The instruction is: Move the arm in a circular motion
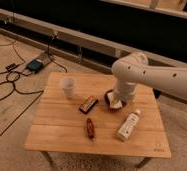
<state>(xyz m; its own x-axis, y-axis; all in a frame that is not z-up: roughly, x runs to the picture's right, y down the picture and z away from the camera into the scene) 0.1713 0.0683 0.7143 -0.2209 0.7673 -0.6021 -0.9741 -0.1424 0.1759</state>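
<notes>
The arm [152, 75] is large and cream-white, with thick tubular segments. It reaches in from the right edge, bends at a rounded joint [129, 67] and points down over the back right of the wooden table [62, 135]. The gripper [116, 101] is at its lower end, which overlaps a dark round item with a white patch [110, 98] in the view. How far above that item it is, or whether it touches it, cannot be told.
On the table are a white cup [68, 86], a brown snack bar [88, 104], a reddish-brown oblong item [90, 127] and a white bottle lying on its side [128, 125]. Cables [7, 87] and a dark device [35, 65] lie on the floor to the left. A dark wall runs behind.
</notes>
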